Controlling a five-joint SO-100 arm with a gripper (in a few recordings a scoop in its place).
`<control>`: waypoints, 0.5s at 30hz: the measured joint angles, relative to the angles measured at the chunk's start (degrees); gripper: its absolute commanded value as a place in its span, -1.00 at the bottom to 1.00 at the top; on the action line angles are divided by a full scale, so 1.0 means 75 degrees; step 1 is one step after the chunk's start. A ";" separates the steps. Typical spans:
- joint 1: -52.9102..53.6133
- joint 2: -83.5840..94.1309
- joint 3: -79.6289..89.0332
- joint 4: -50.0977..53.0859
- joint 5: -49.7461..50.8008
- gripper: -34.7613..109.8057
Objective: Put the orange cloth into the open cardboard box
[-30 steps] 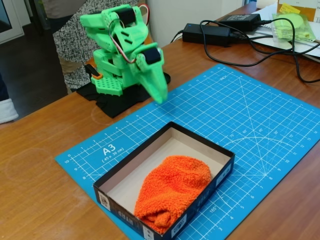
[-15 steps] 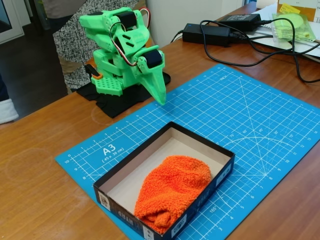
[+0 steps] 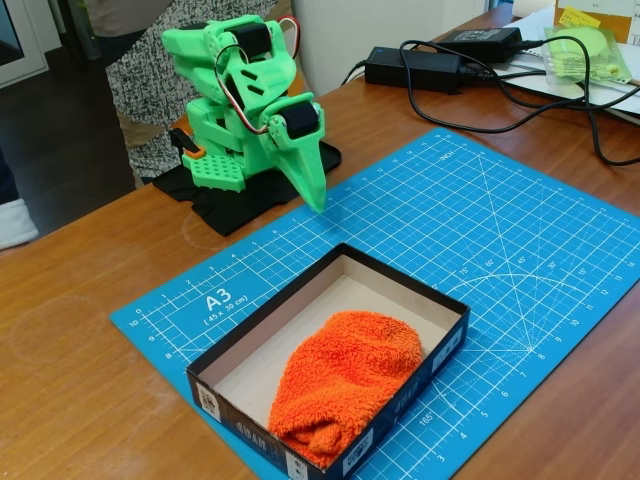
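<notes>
A bunched orange cloth (image 3: 345,384) lies inside the open cardboard box (image 3: 262,315) on a blue cutting mat (image 3: 500,240). It looks soft, light and squashy, easiest pinched at a raised fold. The green gripper (image 3: 313,198) points down near the arm's base, jaws closed and empty.

- The cutting mat (image 3: 520,250) was laid on the table (image 3: 80,380), reaching toward its right edge in the fixed view.
- The open cardboard box (image 3: 245,425) was set on the mat's near left corner.
- The cloth (image 3: 345,380) was placed inside the box, against its near right wall.
- The arm (image 3: 245,110) was mounted behind the mat's far left edge, with the gripper (image 3: 315,200) pointed down over that edge.
- Power adapters (image 3: 440,55) and cables were laid along the table's far edge.
</notes>
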 measured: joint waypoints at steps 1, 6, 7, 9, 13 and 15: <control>-0.0047 0.0000 0.0000 0.0000 0.0012 -0.52; -0.0070 0.0000 0.0000 0.0000 -0.0023 -0.52; -0.0070 0.0000 0.0000 0.0000 -0.0035 -0.52; -0.0082 0.0000 0.0000 0.0000 -0.0035 -0.52; -0.0129 0.0000 0.0000 0.0000 -0.0035 -0.52; -0.0188 0.0000 0.0000 0.0000 -0.0035 -0.52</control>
